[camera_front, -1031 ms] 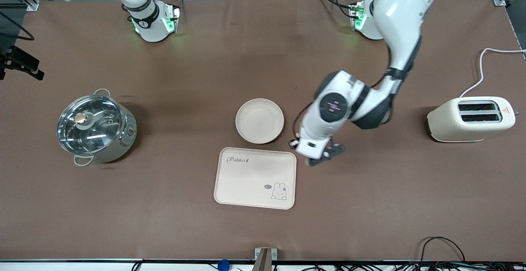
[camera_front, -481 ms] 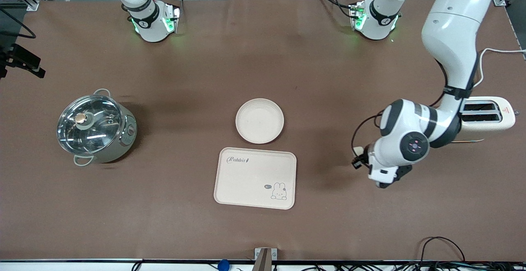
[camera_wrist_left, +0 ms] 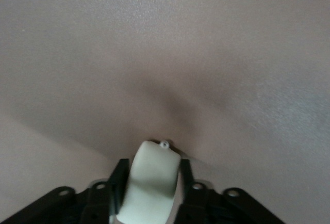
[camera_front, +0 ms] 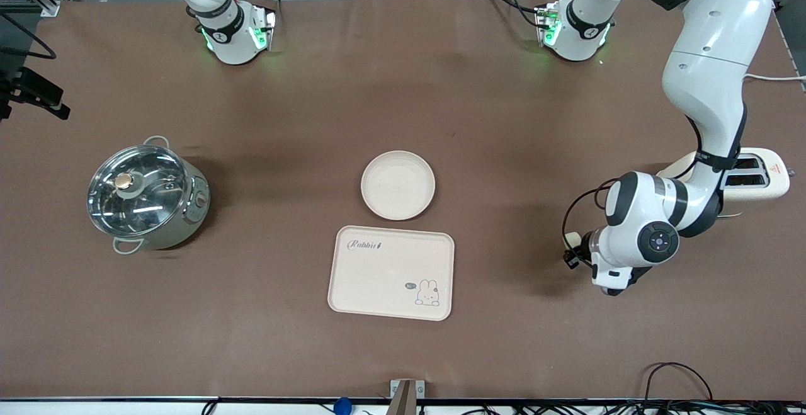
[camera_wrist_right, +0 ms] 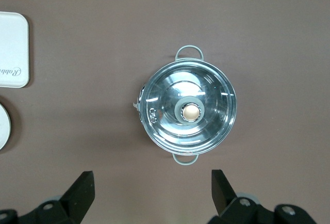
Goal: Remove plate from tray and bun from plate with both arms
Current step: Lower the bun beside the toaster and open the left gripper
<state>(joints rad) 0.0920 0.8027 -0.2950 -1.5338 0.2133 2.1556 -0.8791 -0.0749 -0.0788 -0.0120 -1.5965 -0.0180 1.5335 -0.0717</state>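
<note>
Tray [camera_front: 390,273] reads "Rabbit" | left tool [camera_wrist_left: 150,193] pinching bun [camera_wrist_left: 149,185] | right tool [camera_wrist_right: 152,193] spread

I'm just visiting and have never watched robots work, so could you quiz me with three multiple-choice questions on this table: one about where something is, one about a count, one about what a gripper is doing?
1. Where is the plate compared with the tray?
A. On the tray
B. On the table, beside the tray and farther from the front camera
C. Inside the pot

2. How many slots show in the wide view on top of the toaster?
A. Two
B. Four
C. None

3. What is the left gripper doing?
A. Open over the plate
B. Clamping the tray
C. Shut on the bun

Answers:
1 B: the plate's rim sits apart from the tray's edge.
2 A: two dark slots show beside the arm.
3 C: in the left wrist view its fingers press the pale piece.

The right gripper waits open above the pot.
</note>
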